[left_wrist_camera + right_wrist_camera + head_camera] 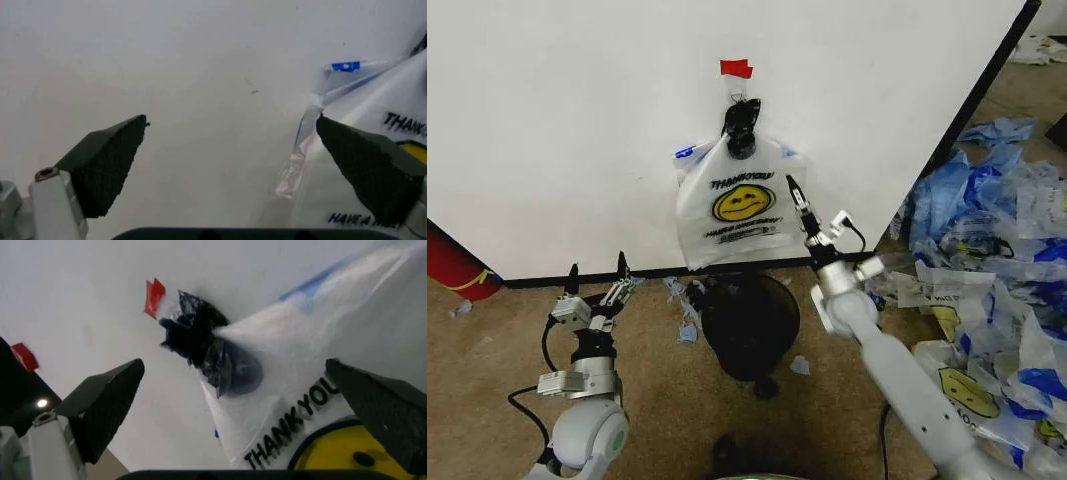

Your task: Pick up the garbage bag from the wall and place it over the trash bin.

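The garbage bag (732, 205), translucent white with a yellow smiley face and "THANK YOU" print, hangs from a black clip (741, 122) on the white wall (577, 130), just under a piece of red tape (736, 68). My right gripper (799, 203) is raised at the bag's right edge. It is open, and in the right wrist view the clip (207, 355) and the bag's top (320, 355) lie between its fingers (100, 410). The black wire-mesh trash bin (749, 325) stands on the floor below the bag. My left gripper (597, 278) is open and low, left of the bin, facing the wall (167, 65) with the bag's edge (373, 110) beside it.
A big heap of blue-and-white bags (997, 250) covers the floor on the right. A red cylinder with a yellow band (452, 265) lies at the wall's lower left. Small plastic scraps (689, 330) lie on the brown carpet around the bin.
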`<state>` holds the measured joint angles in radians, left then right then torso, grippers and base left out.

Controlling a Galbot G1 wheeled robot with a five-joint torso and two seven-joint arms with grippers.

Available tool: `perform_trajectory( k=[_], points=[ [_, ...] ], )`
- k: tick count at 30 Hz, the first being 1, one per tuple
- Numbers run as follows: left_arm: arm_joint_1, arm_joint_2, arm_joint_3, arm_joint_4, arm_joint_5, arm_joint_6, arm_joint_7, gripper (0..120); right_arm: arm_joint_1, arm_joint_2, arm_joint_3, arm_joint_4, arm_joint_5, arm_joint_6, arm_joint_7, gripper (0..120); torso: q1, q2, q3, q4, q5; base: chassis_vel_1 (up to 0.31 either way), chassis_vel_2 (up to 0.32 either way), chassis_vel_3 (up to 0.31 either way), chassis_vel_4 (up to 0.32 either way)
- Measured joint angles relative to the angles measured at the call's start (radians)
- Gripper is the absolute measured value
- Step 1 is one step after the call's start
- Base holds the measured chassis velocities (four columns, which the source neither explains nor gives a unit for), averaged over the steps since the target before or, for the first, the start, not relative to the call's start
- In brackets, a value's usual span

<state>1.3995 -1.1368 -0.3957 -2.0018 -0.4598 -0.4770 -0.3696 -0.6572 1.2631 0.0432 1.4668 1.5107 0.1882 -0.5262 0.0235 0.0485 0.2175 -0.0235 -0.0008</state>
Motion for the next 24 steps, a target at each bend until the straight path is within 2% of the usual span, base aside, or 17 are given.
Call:
perform_trajectory(
  k=[6,18,24],
  points=[
    [-0.008,-0.008,0.021,0.021,0.013,0.000,0.002,100,0.046,0.033,-0.016,-0.048,0.000,-0.009,-0.026,100,0.000,0.000,0.000,-0.0005,-0.0004,0.000,0.000,0.000,0.000],
    [0.000,-0.008,0.015,0.017,0.019,-0.003,0.003,100,0.140,0.126,-0.064,-0.178,-0.003,-0.035,-0.098,100,0.000,0.000,0.000,0.0003,-0.0002,0.000,0.000,0.000,0.000],
    [0.009,-0.016,0.011,0.018,0.027,-0.013,0.003,100,0.165,0.143,-0.067,-0.202,-0.009,-0.036,-0.103,100,0.000,0.000,0.000,-0.0002,-0.0003,0.000,0.000,0.000,0.000]
  ],
)
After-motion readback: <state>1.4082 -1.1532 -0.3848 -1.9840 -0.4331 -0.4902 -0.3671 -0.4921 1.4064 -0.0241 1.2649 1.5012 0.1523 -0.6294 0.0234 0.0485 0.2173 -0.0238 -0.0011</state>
